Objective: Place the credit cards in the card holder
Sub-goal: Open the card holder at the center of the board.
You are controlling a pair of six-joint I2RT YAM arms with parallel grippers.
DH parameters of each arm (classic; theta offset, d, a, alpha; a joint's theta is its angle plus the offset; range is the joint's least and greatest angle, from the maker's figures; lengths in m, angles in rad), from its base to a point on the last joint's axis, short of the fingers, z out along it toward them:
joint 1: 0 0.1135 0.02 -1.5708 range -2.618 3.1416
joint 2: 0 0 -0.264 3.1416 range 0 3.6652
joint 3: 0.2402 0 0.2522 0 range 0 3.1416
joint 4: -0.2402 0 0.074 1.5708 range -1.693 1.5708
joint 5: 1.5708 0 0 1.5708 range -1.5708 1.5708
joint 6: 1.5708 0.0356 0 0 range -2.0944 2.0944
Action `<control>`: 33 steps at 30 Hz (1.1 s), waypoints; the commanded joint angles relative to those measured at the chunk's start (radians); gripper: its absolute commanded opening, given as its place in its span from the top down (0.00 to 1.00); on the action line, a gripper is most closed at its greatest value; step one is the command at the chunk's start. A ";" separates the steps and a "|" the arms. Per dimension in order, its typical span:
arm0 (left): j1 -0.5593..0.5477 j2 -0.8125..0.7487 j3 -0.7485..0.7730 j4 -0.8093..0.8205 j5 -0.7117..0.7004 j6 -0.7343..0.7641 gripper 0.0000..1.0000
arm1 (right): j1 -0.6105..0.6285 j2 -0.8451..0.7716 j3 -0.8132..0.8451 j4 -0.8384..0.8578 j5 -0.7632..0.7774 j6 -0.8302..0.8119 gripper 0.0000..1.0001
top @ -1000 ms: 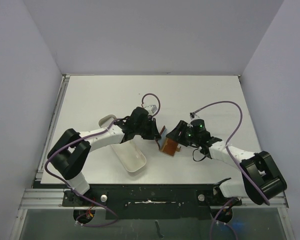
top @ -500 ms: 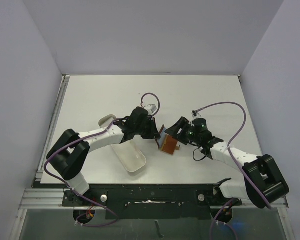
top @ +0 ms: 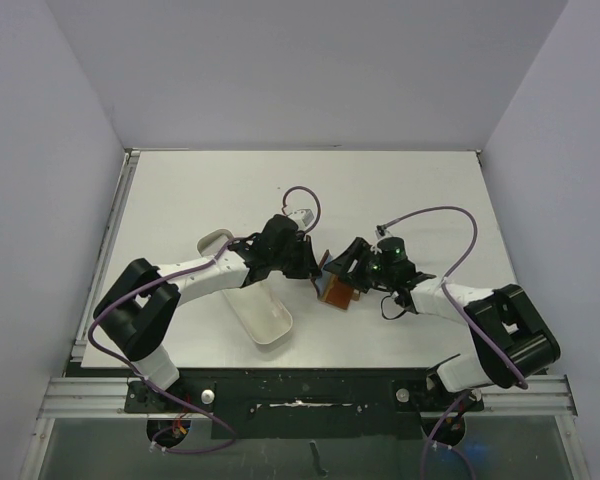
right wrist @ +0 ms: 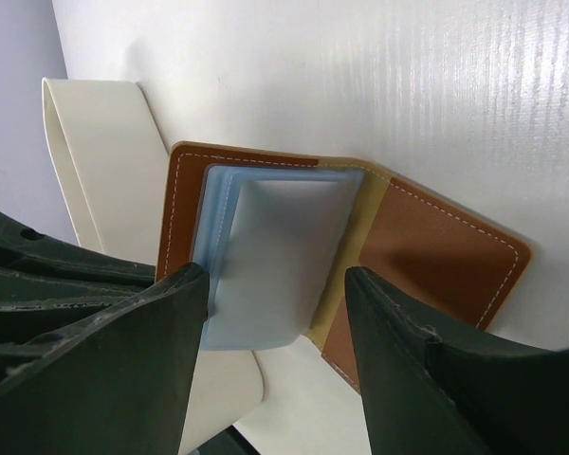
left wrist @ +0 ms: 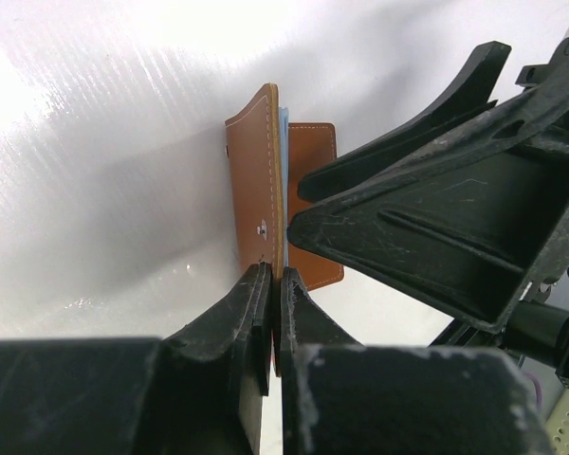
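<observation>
Left fingers clamp the raised flap of the card holder; right fingers stand apart, flanking the holder's bluish-grey inner sleeve.

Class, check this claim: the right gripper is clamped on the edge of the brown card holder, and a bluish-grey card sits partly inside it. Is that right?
Not quite: the left gripper is clamped on the edge of the card holder, as the left wrist view shows; the right gripper stands open. The bluish-grey piece is the holder's own inner sleeve, not a card.
</observation>
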 commanded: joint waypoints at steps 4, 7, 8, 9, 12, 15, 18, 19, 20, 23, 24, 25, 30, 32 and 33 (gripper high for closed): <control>-0.005 -0.032 0.021 0.035 0.004 0.003 0.97 | 0.001 0.047 0.035 0.105 -0.016 0.013 0.41; -0.005 -0.029 0.021 0.031 0.003 0.006 0.93 | 0.000 0.072 0.032 0.100 -0.007 0.002 0.42; -0.005 -0.029 0.022 0.031 0.003 0.007 0.93 | 0.000 0.078 0.026 0.100 -0.005 -0.001 0.42; -0.005 -0.029 0.021 0.031 0.002 0.007 0.92 | -0.002 0.085 0.019 0.101 -0.003 -0.001 0.42; -0.005 -0.026 0.023 0.029 0.003 0.010 0.91 | -0.006 0.097 -0.001 0.112 -0.005 0.001 0.43; -0.005 -0.024 0.022 0.029 0.003 0.011 0.95 | -0.008 0.095 -0.013 0.106 -0.005 -0.005 0.43; -0.003 -0.026 0.023 0.026 0.000 0.012 0.97 | -0.008 0.076 -0.016 0.068 0.015 -0.029 0.43; -0.003 -0.027 0.024 0.026 -0.001 0.013 0.97 | -0.010 0.067 -0.017 0.051 0.030 -0.037 0.43; -0.003 -0.027 0.024 0.025 -0.001 0.015 0.97 | -0.011 0.056 -0.019 0.035 0.039 -0.045 0.43; -0.002 -0.026 0.024 0.023 -0.007 0.017 1.00 | -0.013 0.021 -0.019 -0.036 0.073 -0.077 0.43; -0.002 -0.025 0.024 0.022 -0.010 0.016 1.00 | -0.014 0.005 -0.015 -0.075 0.092 -0.093 0.43; -0.001 -0.024 0.024 0.022 -0.012 0.015 1.00 | -0.014 -0.015 -0.009 -0.115 0.109 -0.108 0.43; 0.001 -0.020 0.023 0.023 -0.014 0.007 1.00 | -0.015 -0.152 0.022 -0.325 0.209 -0.181 0.42; 0.002 -0.021 0.019 0.034 -0.010 0.000 1.00 | -0.012 -0.210 0.049 -0.399 0.249 -0.201 0.41; 0.003 -0.022 0.018 0.037 -0.011 -0.006 1.00 | -0.009 -0.237 0.060 -0.431 0.259 -0.207 0.41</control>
